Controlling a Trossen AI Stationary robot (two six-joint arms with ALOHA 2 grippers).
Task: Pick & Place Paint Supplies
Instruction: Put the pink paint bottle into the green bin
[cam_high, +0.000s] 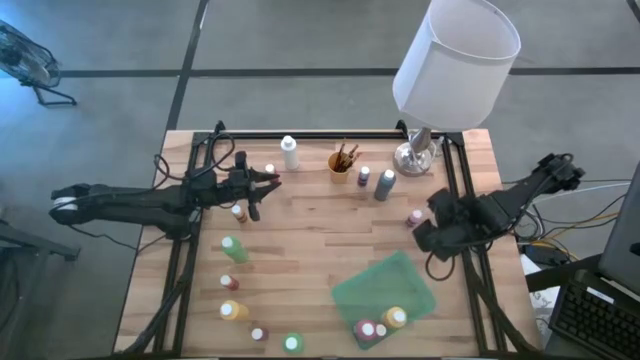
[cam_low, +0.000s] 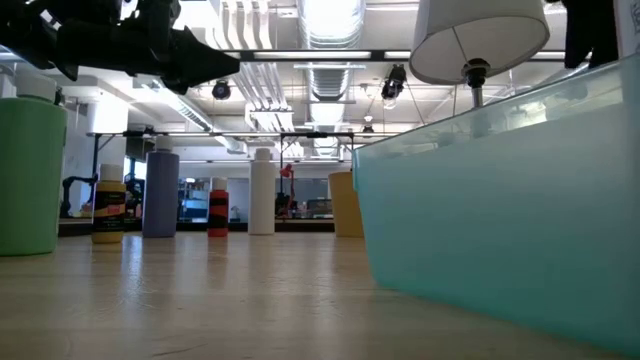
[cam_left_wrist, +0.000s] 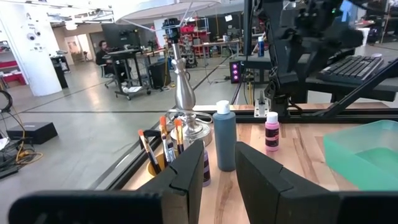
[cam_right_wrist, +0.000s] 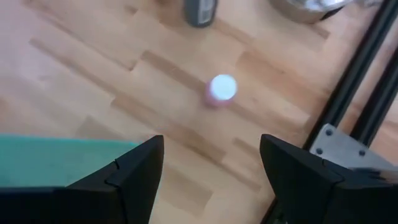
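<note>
Paint bottles stand scattered on the wooden table: a white one (cam_high: 290, 152), a grey-blue one (cam_high: 385, 185), a small purple one (cam_high: 363, 178), a pink one (cam_high: 415, 216) and a green one (cam_high: 233, 250). A yellow cup (cam_high: 342, 162) holds the brushes (cam_left_wrist: 163, 140). A yellow bottle (cam_high: 395, 318) and a pink one (cam_high: 365, 330) sit in the green tray (cam_high: 380, 285). My left gripper (cam_high: 270, 183) (cam_left_wrist: 217, 155) hangs level at the far left, open by a narrow gap with nothing in it. My right gripper (cam_high: 425, 228) (cam_right_wrist: 211, 155) hangs open above the table, pointing down near the pink bottle (cam_right_wrist: 222, 88).
A lamp with a white shade (cam_high: 455, 55) stands on its silver base (cam_high: 415, 158) at the far right. More bottles stand along the near left (cam_high: 232, 310) and the near edge (cam_high: 291, 343). Black rails (cam_high: 455, 190) run along both sides of the table.
</note>
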